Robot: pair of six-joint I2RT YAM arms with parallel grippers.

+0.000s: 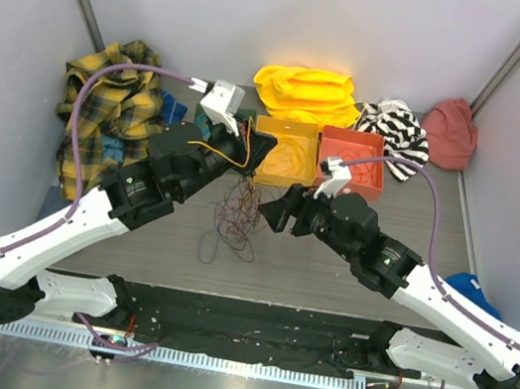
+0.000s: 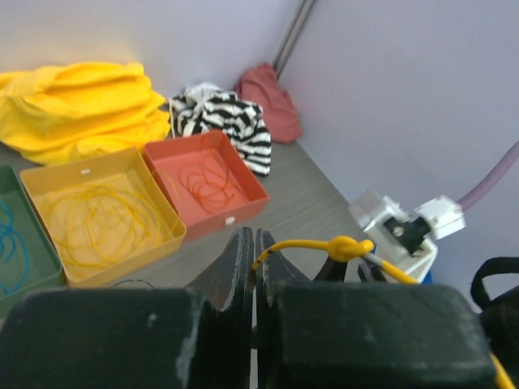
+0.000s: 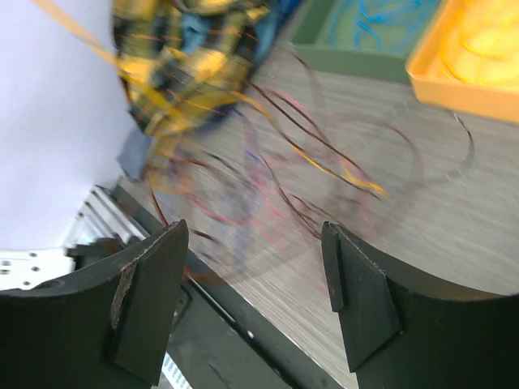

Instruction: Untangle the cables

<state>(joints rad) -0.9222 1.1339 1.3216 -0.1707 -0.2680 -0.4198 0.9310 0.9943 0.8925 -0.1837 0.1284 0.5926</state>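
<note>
The cables (image 1: 241,216) are a bunch of thin red, purple, dark and orange loops hanging in the air between the arms, blurred in the right wrist view (image 3: 268,170). My left gripper (image 1: 248,147) is shut on a yellow cable (image 2: 316,245) with a knot in it, held above the bunch near the trays (image 2: 255,247). My right gripper (image 1: 272,212) is open and empty just right of the bunch (image 3: 255,279).
A green tray (image 3: 357,40), a yellow tray (image 1: 285,154) holding yellow cable and a red tray (image 1: 356,161) holding red cable stand at the back. Clothes lie behind: plaid (image 1: 116,99), yellow (image 1: 303,91), striped (image 1: 398,128), red (image 1: 452,133).
</note>
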